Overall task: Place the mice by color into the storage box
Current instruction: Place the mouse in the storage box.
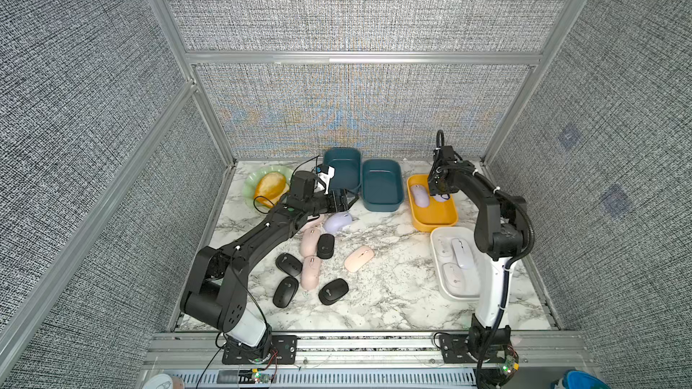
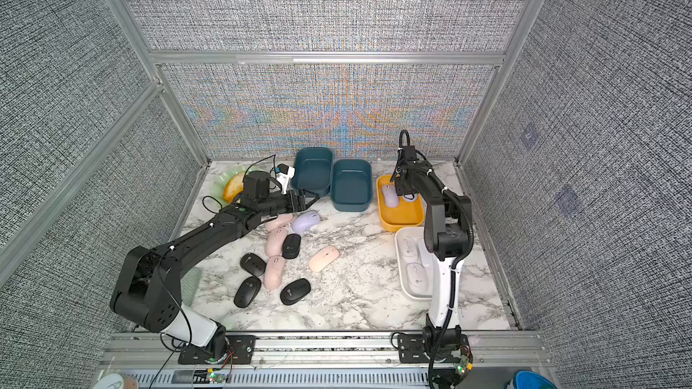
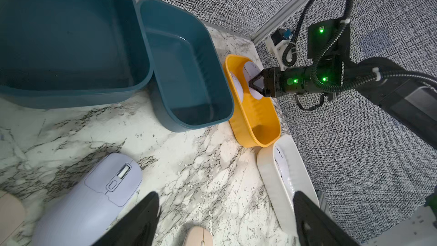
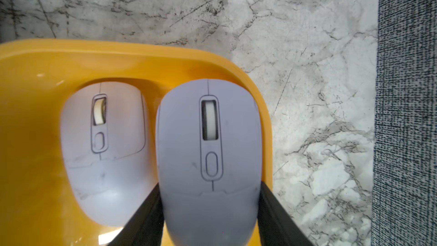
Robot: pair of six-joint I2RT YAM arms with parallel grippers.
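Right pincer (image 4: 209, 184): clamping lilac mouse (image 4: 208, 138) over yellow box (image 4: 142, 55), 2 o'clock, second lilac mouse (image 4: 104, 150) lying inside
Left pincer (image 3: 224, 199): gaping wide above third lilac mouse (image 3: 89, 199)
White box (image 1: 458, 295): holding three white mice (image 1: 461, 252), 3 o'clock
Pink mice (image 1: 311, 275), black mice (image 1: 333, 291): lying loose, unsorted, 9 o'clock
Teal boxes (image 1: 382, 206): standing empty, 12 o'clock
Marble table (image 1: 393, 293): sitting inside grey woven walls (image 1: 355, 5)

Bare table (image 1: 393, 286) lies open between the cluster of pink and black mice (image 1: 310, 273) and the white bin (image 1: 436, 256), and along the front edge. Two teal bins (image 1: 382, 185), touching, wall the back. The left arm (image 1: 269, 233) bars the left side. In the yellow bin (image 1: 434, 215), the right gripper (image 4: 209, 185) clamping a lilac mouse (image 4: 208, 138) and a second lilac mouse (image 4: 104, 150) crowd the far end; the near half is free.
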